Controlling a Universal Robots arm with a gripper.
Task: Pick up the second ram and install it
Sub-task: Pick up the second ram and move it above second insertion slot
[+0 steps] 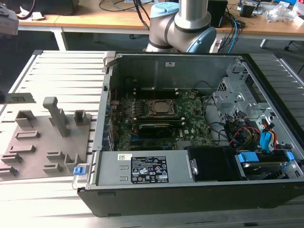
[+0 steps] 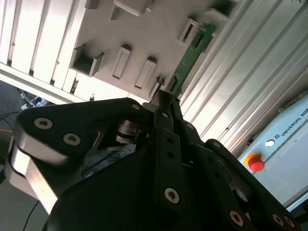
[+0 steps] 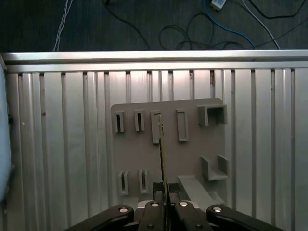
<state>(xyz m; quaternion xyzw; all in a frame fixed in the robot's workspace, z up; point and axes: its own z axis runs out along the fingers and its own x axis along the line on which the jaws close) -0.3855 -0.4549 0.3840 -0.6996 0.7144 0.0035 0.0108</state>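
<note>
Ram stick (image 2: 191,57), thin, flat and green, is pinched around its middle by the jaws of the black gripper (image 2: 166,101), above a grey plate (image 3: 139,154) of rectangular slots. Ribbed metal desk (image 3: 62,144) spreads wide around the plate's straight edges.

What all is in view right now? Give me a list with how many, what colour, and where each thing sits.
second ram: one, green, clamped in the gripper over the holder plate.
holder plate: one, grey, on the slatted table, at the exterior view's left of the computer case.
slatted table: one, silver, under plate and case.
computer case: one, black, open.
motherboard: one, green, inside the case.
processor socket: one, silver, mid-motherboard.
black module: one, black, beside the socket.
blue clip: one, blue, between plate and case.
robot arm: one, grey and light blue, behind the case.
gripper: one, black, shut on the ram.
</note>
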